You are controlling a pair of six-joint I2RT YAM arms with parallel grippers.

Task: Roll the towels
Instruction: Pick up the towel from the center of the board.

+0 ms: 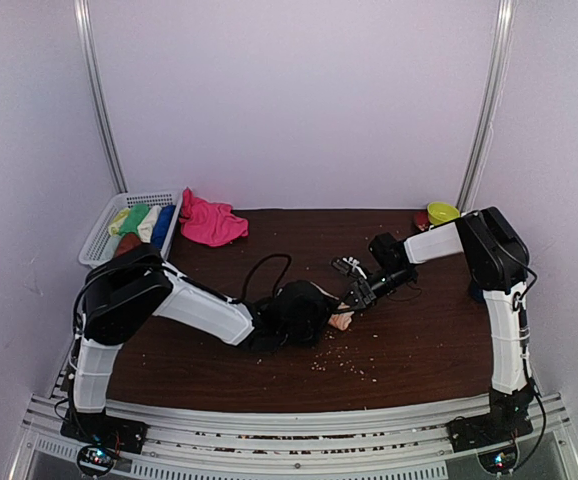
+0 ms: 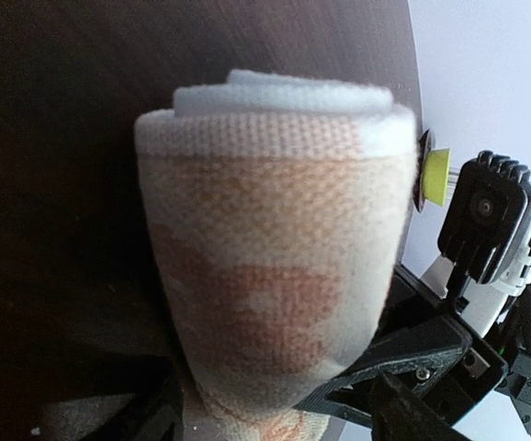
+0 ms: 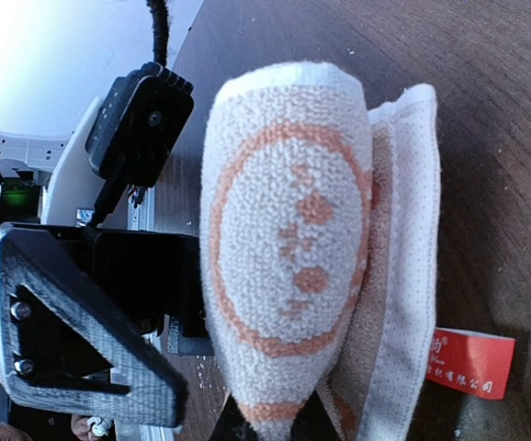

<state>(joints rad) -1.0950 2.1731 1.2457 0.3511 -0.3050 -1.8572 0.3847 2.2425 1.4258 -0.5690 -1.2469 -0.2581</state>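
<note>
Two claws meet mid-bench over a rolled peach-orange towel [image 1: 341,321]. The left claw [image 1: 321,318] is closed on the roll from the left, and the right claw [image 1: 352,300] is clamped on it from the right. Both wrist views show the patterned roll filling the frame between the dark fingers, with a red label [image 3: 468,361] lying beside it in the right one. A hot pink towel [image 1: 209,222] sits crumpled at the far left of the bench [image 1: 419,340], just beside a white basket [image 1: 97,243] holding other rolled towels [image 1: 141,222].
</note>
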